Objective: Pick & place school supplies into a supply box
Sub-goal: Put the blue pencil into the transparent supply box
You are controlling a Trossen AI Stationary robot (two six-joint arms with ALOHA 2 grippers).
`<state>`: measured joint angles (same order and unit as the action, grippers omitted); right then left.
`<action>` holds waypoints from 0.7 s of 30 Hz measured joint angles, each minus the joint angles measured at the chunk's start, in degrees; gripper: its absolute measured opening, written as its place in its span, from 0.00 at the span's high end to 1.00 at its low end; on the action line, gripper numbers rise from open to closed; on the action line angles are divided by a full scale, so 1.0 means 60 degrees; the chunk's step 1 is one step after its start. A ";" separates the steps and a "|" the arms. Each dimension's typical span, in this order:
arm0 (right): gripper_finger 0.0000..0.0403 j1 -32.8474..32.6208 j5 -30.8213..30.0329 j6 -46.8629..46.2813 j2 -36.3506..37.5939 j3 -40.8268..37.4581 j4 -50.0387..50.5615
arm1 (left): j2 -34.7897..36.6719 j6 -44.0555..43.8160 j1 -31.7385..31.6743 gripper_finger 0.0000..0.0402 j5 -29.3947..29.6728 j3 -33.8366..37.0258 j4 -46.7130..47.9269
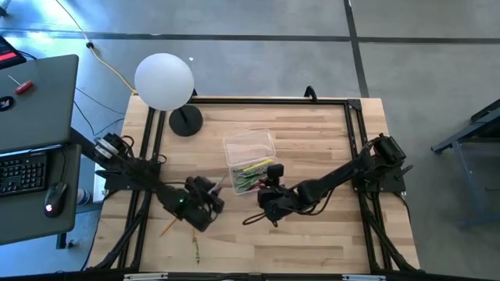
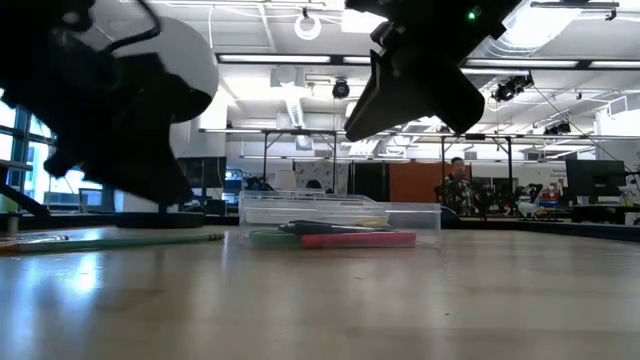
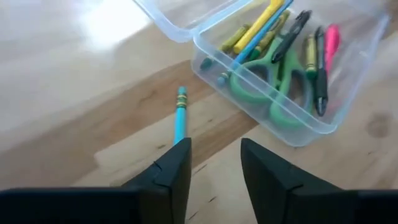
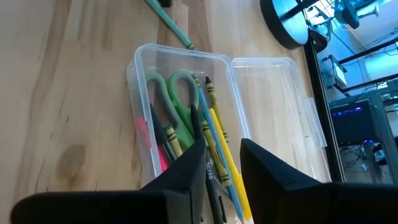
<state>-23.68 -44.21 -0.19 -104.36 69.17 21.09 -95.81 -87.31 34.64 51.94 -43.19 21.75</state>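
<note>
Clear rectangular plastic supply box [image 1: 250,160]: open mid-counter, green-handled scissors [image 3: 261,93] inside | left gripper [image 3: 214,158]: jaws apart, over teal pencil [image 3: 180,115] beside box | right gripper [image 4: 221,165]: jaws apart above box, empty

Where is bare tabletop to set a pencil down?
Bare wood lies between the clear plastic supply box and the table's right rail, and behind the box beside the white globe lamp. It is crowded in front of the box, around both grippers.
</note>
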 joint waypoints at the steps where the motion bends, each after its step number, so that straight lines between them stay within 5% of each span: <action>1: 0.80 0.0001 0.0003 0.0004 0.0000 0.0000 -0.0021 | 0.0000 0.0194 0.0016 0.59 0.0144 0.0392 -0.0778; 6: 0.80 0.0073 0.0011 0.0001 0.0000 0.0000 -0.0201 | -0.0014 0.1177 -0.0154 0.64 -0.0036 0.1701 -0.3523; 21: 0.80 0.0073 0.0036 0.0029 0.0000 0.0000 -0.0488 | -0.0597 0.1585 -0.0878 0.68 -0.0409 0.1880 -0.3749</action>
<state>-23.24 -43.99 -0.01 -104.36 69.17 18.16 -99.39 -77.79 29.37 49.49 -31.92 -0.75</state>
